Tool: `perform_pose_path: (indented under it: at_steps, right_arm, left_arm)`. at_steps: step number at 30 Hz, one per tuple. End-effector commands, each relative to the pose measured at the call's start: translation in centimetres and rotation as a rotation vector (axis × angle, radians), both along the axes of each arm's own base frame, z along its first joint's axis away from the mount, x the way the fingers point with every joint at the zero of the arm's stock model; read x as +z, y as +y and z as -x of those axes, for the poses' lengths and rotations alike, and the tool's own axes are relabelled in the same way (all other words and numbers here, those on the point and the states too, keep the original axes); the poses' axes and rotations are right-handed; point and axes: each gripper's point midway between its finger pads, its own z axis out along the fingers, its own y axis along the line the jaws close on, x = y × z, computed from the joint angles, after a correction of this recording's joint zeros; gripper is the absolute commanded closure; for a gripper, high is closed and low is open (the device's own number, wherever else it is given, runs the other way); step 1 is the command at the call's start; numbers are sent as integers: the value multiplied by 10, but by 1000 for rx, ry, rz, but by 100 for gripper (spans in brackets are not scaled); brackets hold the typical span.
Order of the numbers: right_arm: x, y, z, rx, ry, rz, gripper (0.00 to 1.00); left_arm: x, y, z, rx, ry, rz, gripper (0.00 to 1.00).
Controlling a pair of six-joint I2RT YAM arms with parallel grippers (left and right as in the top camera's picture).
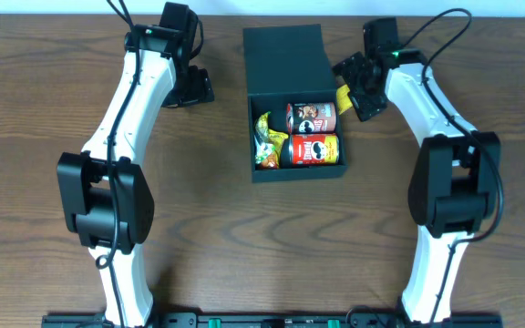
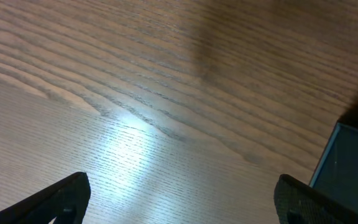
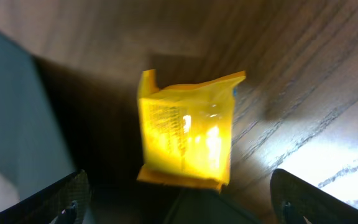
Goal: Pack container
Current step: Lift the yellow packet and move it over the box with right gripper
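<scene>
Overhead: container (image 1: 283, 56) between right claw (image 1: 348, 91), just beside it, and left claw (image 1: 199, 87), farther off; both splayed wide, empty.

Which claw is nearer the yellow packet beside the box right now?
Right. The right claw is open, right above the yellow packet; the left claw is across the container, on its opposite side.

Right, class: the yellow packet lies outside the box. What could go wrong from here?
The right gripper is open over the yellow packet, close to the box wall; closing might catch the wall or slip off the packet. Two cans and a bag already fill the box, so the packet may not fit.
</scene>
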Motion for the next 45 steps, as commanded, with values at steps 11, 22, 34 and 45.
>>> perform_pose_path:
  at_steps: [11, 22, 34, 45]
  right_arm:
    - [-43, 4, -1, -30, 63, -13, 8]
    - [-44, 3, -2, -32, 61, -12, 38]
    - [-44, 3, -2, -16, 58, -7, 47]
    - [-43, -2, -2, 87, 46, 32, 53]
  left_arm:
    - [5, 3, -2, -32, -10, -21, 5]
    - [5, 3, -2, -32, -10, -21, 5]
    - [5, 3, -2, -32, -9, -21, 5]
    - [5, 3, -2, -32, -8, -21, 5]
